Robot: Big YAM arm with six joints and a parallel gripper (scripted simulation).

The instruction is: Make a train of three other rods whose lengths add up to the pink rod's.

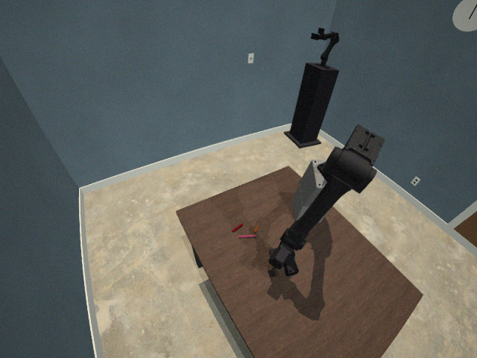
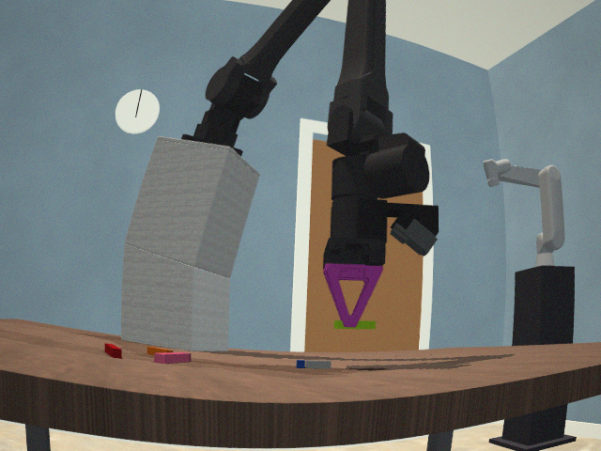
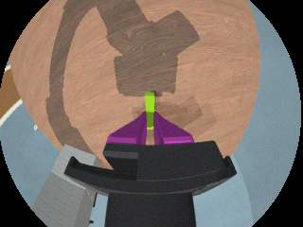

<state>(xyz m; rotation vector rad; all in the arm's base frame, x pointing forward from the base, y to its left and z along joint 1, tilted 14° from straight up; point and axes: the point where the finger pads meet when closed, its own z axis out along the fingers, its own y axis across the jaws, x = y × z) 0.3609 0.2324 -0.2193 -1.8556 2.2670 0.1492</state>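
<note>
My gripper [image 2: 349, 322], with purple fingers, is shut on a lime rod [image 2: 358, 325] and holds it level a little above the table. The lime rod also shows in the wrist view [image 3: 150, 109] between the fingertips. On the table below and slightly left, a blue rod [image 2: 300, 363] and a grey rod [image 2: 318, 364] lie end to end. The pink rod [image 2: 172, 357] lies to the left, with an orange rod [image 2: 159, 349] and a red rod [image 2: 113, 349] near it. In the top view the pink rod [image 1: 247, 236], orange rod [image 1: 256, 229] and red rod [image 1: 237, 227] lie left of the gripper [image 1: 282, 265].
The arm's grey base block [image 2: 187, 247] stands on the table behind the pink rod. A black pedestal with a small arm [image 1: 312, 104] stands in the far corner of the room.
</note>
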